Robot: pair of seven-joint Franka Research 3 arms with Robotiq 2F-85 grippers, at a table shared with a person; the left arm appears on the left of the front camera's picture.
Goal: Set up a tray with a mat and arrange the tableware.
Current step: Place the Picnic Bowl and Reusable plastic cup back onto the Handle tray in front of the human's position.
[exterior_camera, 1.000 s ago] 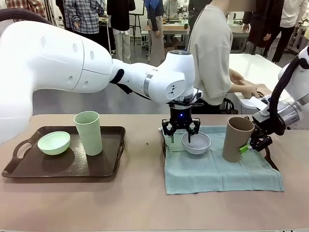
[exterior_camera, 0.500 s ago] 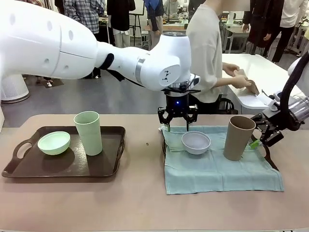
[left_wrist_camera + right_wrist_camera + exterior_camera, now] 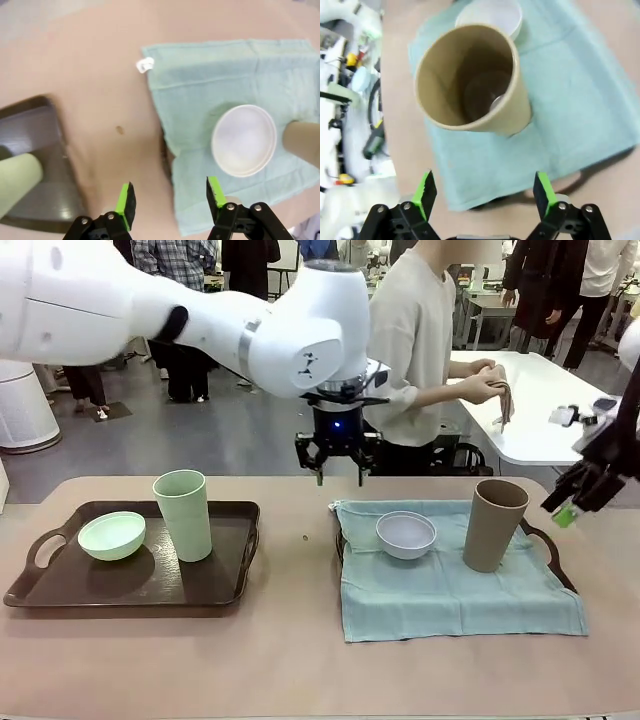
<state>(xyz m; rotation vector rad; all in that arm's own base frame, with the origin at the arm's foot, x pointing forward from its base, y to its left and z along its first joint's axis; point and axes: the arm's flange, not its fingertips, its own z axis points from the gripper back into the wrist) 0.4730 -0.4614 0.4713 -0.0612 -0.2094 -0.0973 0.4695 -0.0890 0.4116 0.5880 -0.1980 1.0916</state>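
The left gripper hangs in the air with its jaws apart and nothing between the green pads. It is above the far edge of the table, just beyond the far left corner of the mat. Below it and a little to its right, the pale bowl sits upright on the far left part of the pale teal cloth mat. In the left wrist view the bowl lies beyond the right-hand finger, with bare table and a small dark speck ahead of the gap between the fingers. Farther to that gripper's right, the tan tumbler stands upright on the mat, well clear of the bowl. To its left and lower, a dark tray carries the mint tumbler standing upright, with the mint bowl beside it but not touching. The right gripper is also spread wide and empty. It is raised off the table just past the mat's right edge, to the right of the tan tumbler and apart from it. From its wrist camera, the tumbler's open mouth is straight ahead between the fingers and the pale bowl is beyond that. A dark curved handle shows from under the cloth, probably a second tray beneath the mat, though most of it is covered. Beyond both grippers, a person stands at the far side, turned towards another white table with a brown cloth in their hands.
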